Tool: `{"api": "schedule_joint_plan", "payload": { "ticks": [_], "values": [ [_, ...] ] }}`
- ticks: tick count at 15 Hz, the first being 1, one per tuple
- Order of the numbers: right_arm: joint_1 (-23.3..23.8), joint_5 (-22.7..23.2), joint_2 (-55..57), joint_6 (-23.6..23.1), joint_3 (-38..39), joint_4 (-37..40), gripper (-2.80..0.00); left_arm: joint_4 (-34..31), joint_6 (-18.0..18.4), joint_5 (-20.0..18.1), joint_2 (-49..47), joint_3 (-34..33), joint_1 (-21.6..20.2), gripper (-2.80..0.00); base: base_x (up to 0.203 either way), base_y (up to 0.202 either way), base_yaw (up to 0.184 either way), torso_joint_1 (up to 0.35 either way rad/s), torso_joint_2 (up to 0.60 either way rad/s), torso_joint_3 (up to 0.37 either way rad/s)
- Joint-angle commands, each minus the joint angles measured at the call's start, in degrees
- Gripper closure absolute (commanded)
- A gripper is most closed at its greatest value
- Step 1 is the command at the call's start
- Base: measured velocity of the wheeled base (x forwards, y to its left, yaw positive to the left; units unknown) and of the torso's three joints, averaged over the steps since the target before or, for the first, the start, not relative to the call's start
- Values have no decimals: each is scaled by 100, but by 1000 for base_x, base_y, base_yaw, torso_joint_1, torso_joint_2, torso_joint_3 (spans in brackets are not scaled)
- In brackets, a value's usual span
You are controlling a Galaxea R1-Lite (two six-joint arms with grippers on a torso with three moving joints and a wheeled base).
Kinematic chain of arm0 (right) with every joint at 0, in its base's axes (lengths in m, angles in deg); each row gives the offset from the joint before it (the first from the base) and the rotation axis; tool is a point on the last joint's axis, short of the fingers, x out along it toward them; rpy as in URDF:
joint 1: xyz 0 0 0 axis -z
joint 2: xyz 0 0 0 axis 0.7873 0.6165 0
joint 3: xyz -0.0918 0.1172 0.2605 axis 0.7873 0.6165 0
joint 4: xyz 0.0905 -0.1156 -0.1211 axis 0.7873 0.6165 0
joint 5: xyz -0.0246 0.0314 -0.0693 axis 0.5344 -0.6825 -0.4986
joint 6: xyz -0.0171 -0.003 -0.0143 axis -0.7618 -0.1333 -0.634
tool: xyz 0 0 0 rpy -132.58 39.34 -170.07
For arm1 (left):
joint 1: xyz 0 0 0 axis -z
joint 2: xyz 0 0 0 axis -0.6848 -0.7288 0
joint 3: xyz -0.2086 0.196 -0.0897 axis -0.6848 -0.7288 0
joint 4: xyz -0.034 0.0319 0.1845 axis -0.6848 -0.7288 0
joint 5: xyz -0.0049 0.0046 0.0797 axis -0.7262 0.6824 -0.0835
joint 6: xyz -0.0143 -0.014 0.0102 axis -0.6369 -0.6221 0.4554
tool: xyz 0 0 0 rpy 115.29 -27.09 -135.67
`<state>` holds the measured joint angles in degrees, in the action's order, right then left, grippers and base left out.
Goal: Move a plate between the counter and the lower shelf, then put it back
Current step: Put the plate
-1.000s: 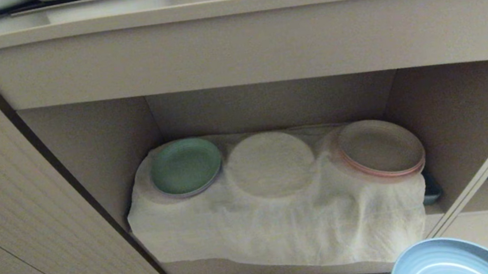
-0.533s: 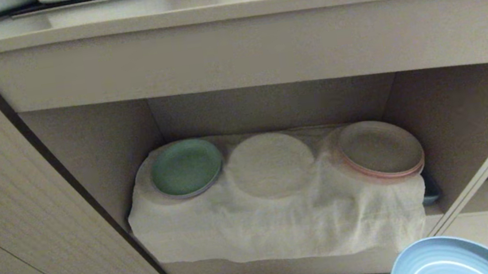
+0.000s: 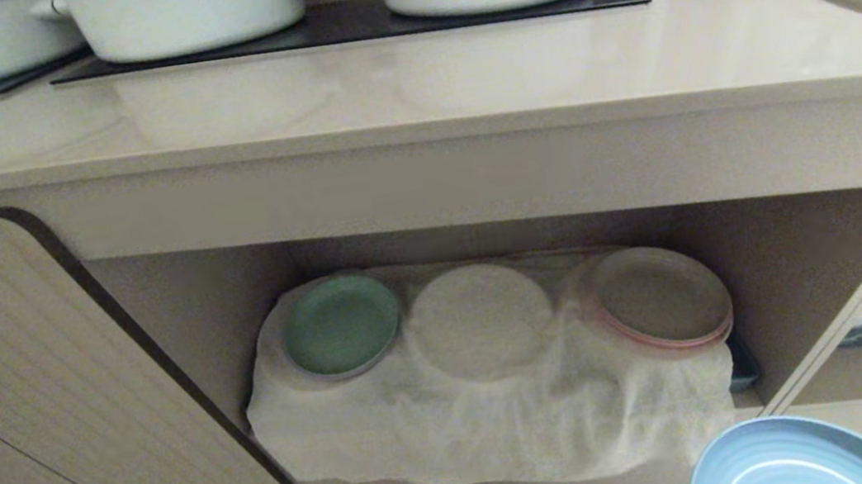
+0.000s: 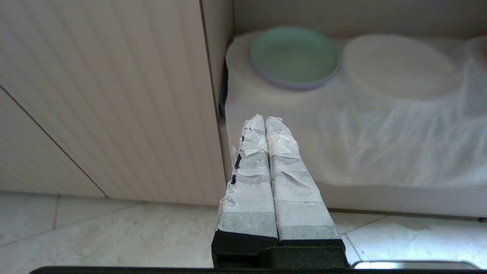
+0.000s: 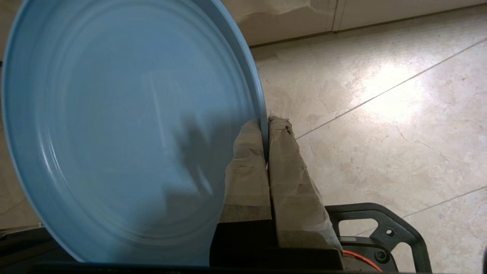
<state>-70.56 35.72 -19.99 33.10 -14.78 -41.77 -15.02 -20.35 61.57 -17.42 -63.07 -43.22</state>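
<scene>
Below the counter, right gripper pinches the blue plate rim, held edge-on; left gripper pressed together.

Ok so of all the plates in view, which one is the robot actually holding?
The light blue plate, pinched at its rim between the right gripper's fingers. The green plate and the pinkish stack just lie on the lower shelf's cloth.

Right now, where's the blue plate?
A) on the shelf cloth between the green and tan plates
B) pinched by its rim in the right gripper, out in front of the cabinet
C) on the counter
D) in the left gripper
B: the right gripper is shut on the rim of the blue plate, over the floor; the left gripper is shut and holds nothing.
</scene>
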Motion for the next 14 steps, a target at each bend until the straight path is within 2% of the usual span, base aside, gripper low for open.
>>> {"api": "schedule_joint_plan", "payload": {
  "ticks": [1, 5, 7, 14],
  "values": [
    [-1, -2, 15, 18, -10, 5, 0, -1, 0, 0, 2, 0, 0, 0, 0, 0, 0, 180, -480, -299],
    [0, 8, 16, 18, -123, 32, 0, -1, 0, 0, 2, 0, 0, 0, 0, 0, 0, 187, -473, -287],
    [8, 201, 16, 13, -191, 32, 0, -1, 0, 0, 2, 0, 0, 0, 0, 0, 0, 199, -484, -289],
    [8, 385, 119, -9, -510, 305, 0, -1, 0, 0, 2, 0, 0, 0, 0, 0, 0, 220, -504, -282]
  ]
}}
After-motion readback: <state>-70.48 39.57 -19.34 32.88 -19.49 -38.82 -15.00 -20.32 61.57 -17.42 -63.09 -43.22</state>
